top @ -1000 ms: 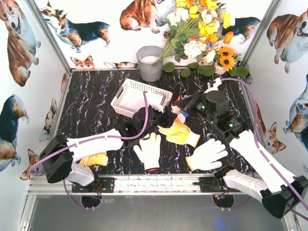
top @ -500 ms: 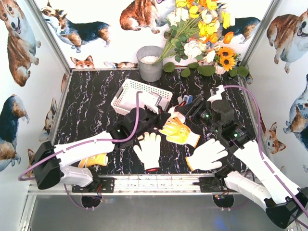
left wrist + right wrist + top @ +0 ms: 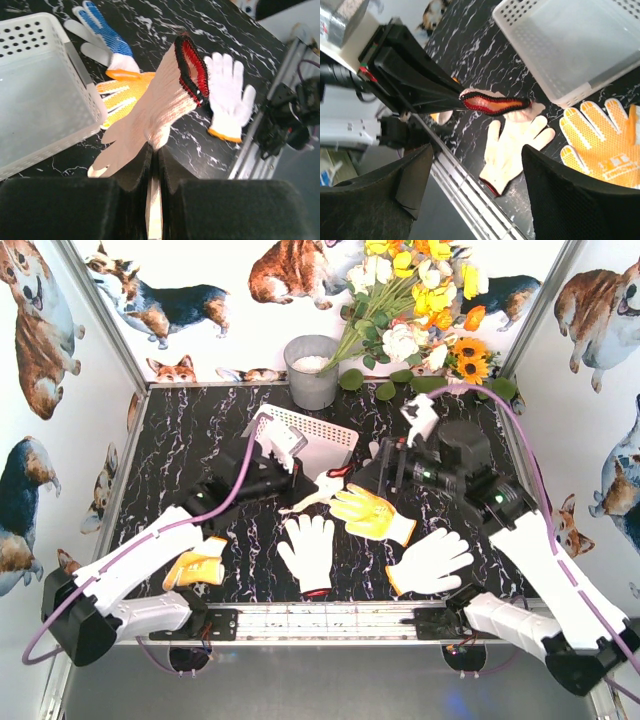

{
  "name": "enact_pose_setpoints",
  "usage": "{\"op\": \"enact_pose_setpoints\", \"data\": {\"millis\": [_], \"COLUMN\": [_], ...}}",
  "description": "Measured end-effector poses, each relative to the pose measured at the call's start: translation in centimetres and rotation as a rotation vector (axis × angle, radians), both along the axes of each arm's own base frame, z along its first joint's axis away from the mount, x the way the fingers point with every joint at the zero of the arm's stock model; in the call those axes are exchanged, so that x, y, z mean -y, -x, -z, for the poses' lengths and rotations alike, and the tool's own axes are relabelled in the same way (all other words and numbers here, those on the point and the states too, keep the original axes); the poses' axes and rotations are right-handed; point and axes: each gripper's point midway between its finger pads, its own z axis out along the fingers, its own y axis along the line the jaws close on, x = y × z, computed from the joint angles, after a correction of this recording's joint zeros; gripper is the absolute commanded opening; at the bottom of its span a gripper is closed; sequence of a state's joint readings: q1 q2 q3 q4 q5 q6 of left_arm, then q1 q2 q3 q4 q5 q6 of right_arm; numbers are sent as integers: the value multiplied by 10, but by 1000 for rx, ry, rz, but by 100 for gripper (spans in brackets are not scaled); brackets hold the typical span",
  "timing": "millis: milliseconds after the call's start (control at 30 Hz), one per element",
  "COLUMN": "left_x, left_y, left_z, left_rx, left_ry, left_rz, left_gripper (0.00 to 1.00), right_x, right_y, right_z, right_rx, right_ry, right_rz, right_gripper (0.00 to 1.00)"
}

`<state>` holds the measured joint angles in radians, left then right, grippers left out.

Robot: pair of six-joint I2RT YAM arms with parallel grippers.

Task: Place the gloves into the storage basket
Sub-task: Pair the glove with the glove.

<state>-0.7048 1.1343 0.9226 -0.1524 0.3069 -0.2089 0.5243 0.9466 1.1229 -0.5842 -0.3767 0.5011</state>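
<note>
My left gripper (image 3: 154, 155) is clenched on the cream glove with the red cuff (image 3: 150, 110), lifted mid-table just nearer than the white lattice basket (image 3: 318, 440) toward the far edge. The basket stands upright. My right gripper (image 3: 476, 165) hangs spread wide, grasping nothing. The yellow dotted glove (image 3: 372, 512), a cream glove (image 3: 310, 548) and the orange-cuffed white glove (image 3: 430, 560) lie by the near edge.

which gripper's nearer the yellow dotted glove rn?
Right. The right gripper hovers open just behind the yellow glove. The left gripper sits farther off to its left, shut on the cream glove.
</note>
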Motion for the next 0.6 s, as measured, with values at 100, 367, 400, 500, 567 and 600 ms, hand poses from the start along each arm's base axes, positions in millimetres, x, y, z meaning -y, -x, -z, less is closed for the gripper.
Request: {"op": "enact_pose_setpoints", "data": {"millis": [100,367,400,500,567,600], "left_x": [-4,-5,-5,-5,-6,-6], "left_y": [12,38,42,52,57,59], "left_z": [-8,-21,-20,-17,-15,-15], "left_rx": [-15,-34,-43,-73,-91,-96], "left_ry": [-15,-46,-48,-49,-53,-56], "left_rz": [77,225,238,282,303,310], "left_gripper": [0,0,0,0,0,0], "right_x": [-13,-37,-39,-44,-47,-49], "right_y": [1,16,17,22,26,28], "right_z": [-1,24,25,27,28,30], "right_rx": [34,36,40,50,59,60], "right_ry": [48,160,169,193,204,210], "right_rz": [-121,-363,-384,-439,-470,-485], "right_gripper": [74,80,80,79,75,70]}}
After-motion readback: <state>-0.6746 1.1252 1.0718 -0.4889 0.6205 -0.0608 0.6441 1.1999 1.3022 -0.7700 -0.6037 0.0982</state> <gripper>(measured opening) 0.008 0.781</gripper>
